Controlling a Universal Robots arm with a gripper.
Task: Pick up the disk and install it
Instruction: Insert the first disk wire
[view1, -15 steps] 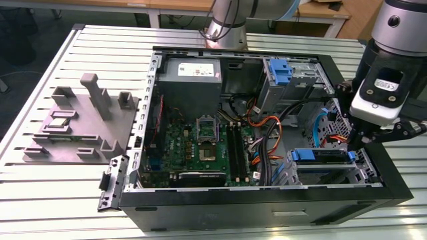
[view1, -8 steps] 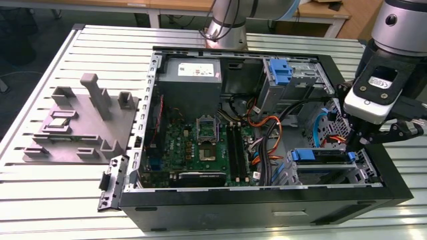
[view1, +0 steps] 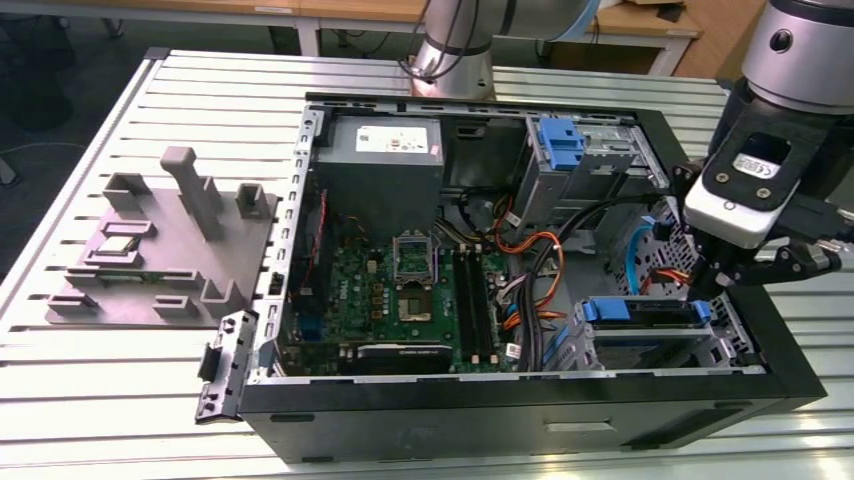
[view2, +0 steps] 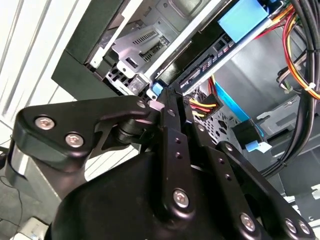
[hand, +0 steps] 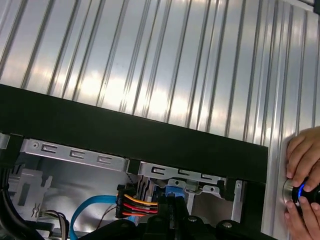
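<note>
Fingers of the black metal gripper (view2: 167, 97) are nearly closed beside the flat disk (view1: 643, 312) in its blue plastic carrier, inside the boxy computer case (view1: 534, 410).

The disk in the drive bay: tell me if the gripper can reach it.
Probably yes: the gripper sits at the end of the disk, the computer case lies open, and only the power cable beside it crowds the way.

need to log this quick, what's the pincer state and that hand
pincer: nearly shut, beside the disk carrier's blue tab, at the drive bay.
hand: fingers on a lit knob.
</note>
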